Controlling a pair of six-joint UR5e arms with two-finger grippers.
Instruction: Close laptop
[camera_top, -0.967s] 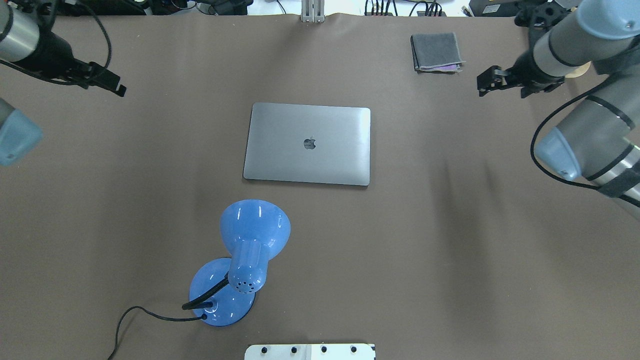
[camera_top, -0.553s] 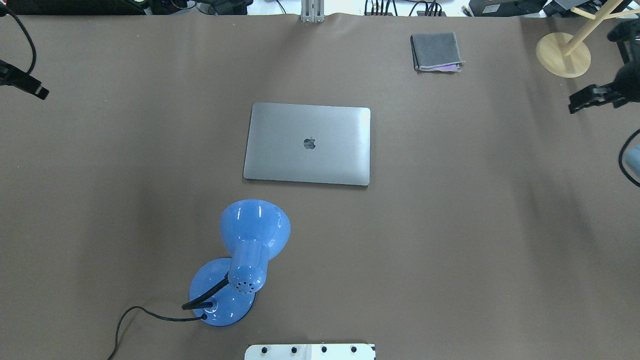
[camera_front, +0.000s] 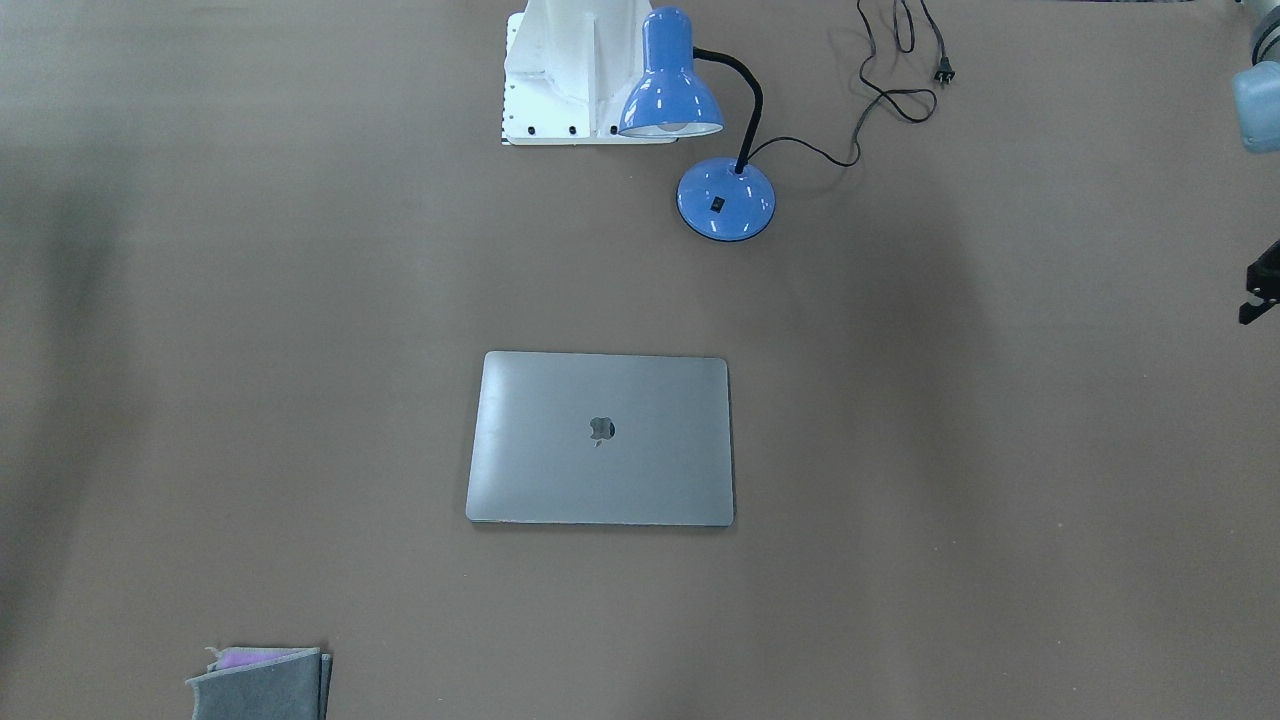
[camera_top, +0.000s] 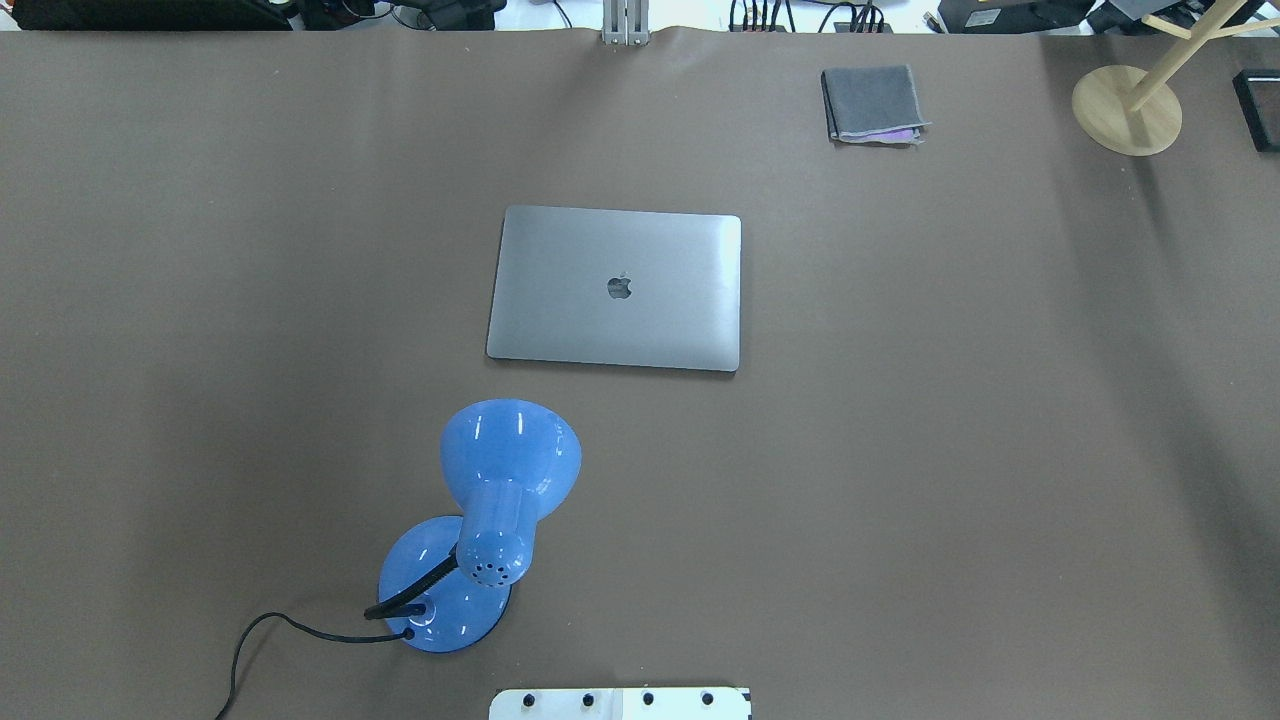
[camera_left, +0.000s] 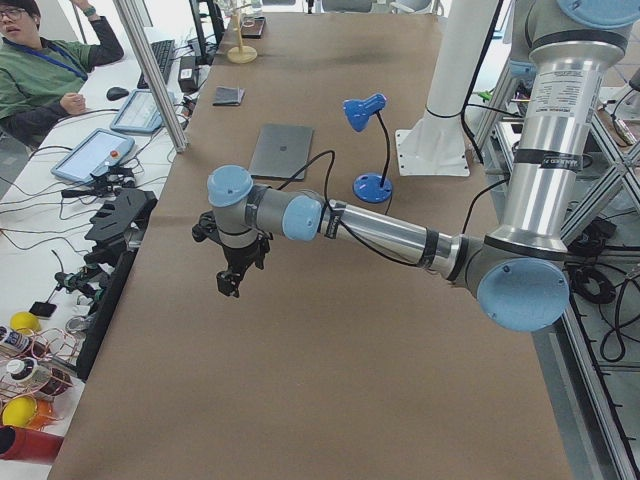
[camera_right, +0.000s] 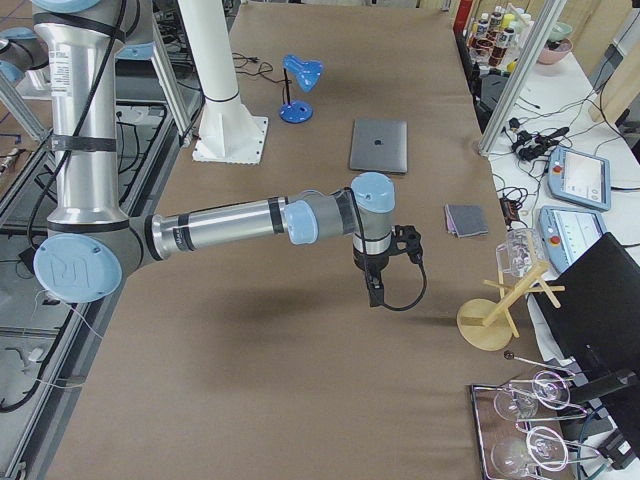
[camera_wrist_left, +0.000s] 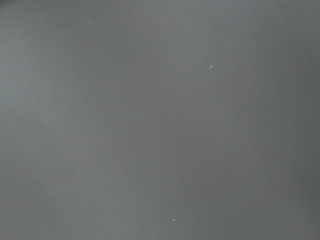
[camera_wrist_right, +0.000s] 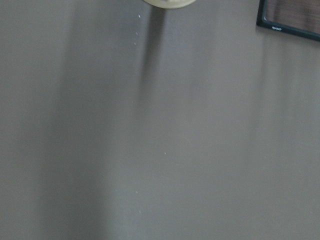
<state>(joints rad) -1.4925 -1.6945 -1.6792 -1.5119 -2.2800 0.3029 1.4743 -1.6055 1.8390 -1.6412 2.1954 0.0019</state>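
The laptop (camera_top: 615, 288) lies flat in the middle of the table with its lid down and the apple logo facing up; it also shows in the front view (camera_front: 600, 437). Neither gripper is near it. My left gripper (camera_left: 228, 288) hangs over bare table far to the laptop's left; only a black sliver of it (camera_front: 1258, 295) shows at the front view's edge. My right gripper (camera_right: 376, 295) hangs over bare table far to its right. I cannot tell whether either is open or shut. The left wrist view shows only table surface; the right one also shows the edge of the wooden stand's base and a dark-framed object.
A blue desk lamp (camera_top: 480, 520) with a black cord stands near the robot's white base (camera_top: 620, 703). A folded grey cloth (camera_top: 872, 103) lies at the far right. A wooden stand (camera_top: 1127, 108) is at the far right corner.
Both arms have drawn outward and left the overhead view, the left one to the left, the right one to the right. The laptop has not moved.
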